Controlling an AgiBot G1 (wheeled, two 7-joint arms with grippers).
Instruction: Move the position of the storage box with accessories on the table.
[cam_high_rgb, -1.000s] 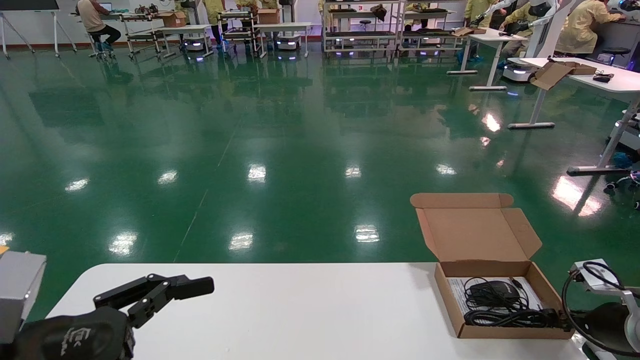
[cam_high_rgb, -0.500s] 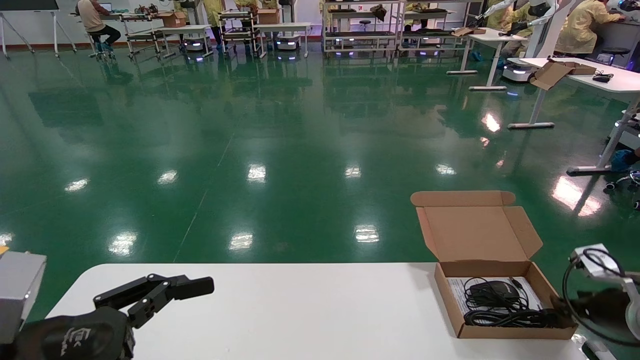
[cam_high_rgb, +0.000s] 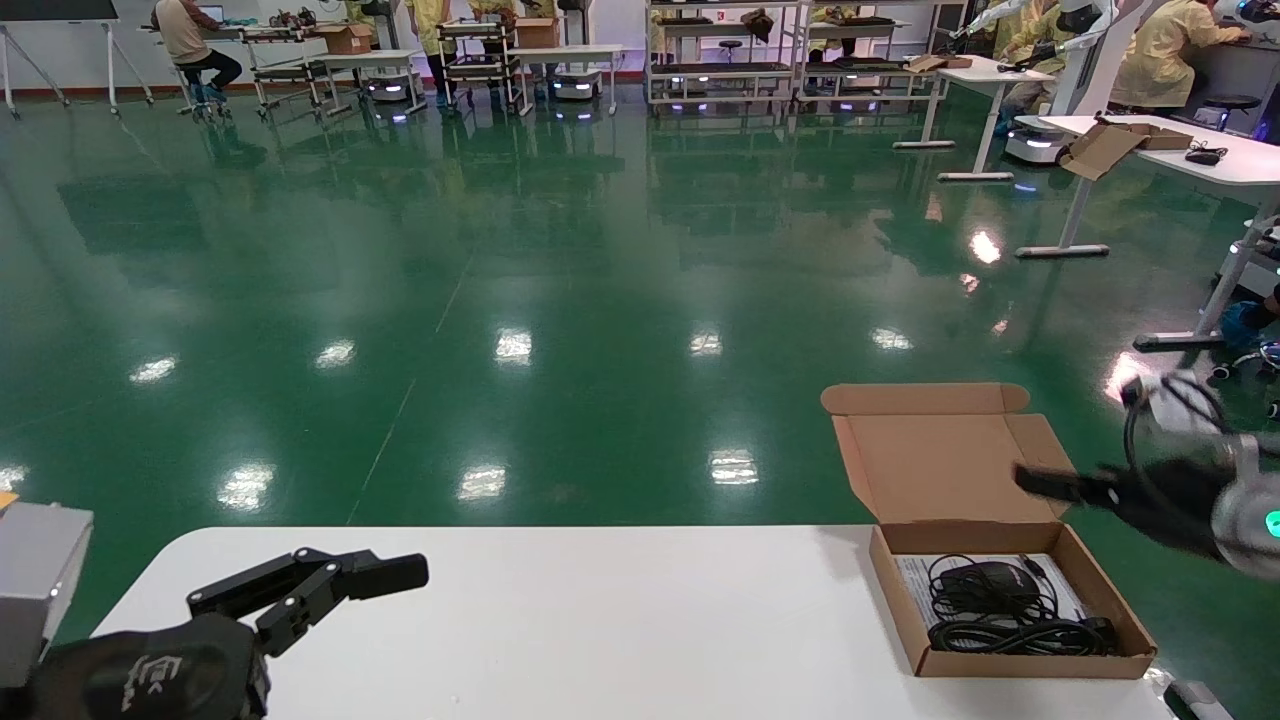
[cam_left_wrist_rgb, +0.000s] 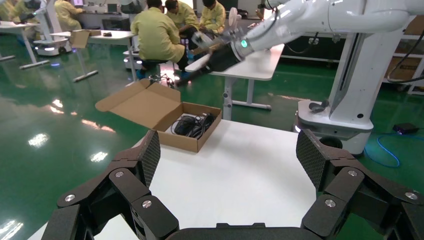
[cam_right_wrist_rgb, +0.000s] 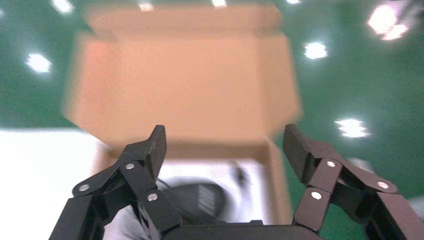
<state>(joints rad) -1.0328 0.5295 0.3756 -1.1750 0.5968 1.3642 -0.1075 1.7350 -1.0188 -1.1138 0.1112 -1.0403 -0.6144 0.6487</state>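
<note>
One storage box (cam_high_rgb: 1010, 600), one power adapter, one table (cam_high_rgb: 600, 620), two hands

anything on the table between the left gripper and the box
No, in the head view only bare table lies between the left gripper and the box.

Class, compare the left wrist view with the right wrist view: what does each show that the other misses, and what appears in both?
Only the left wrist view shows the open left pincer, the right pincer from afar above the storage box, and seated workers. Only the right wrist view shows the right pincer's open fingers close up. Both show the box, its raised lid, the black power adapter and the white table.
</note>
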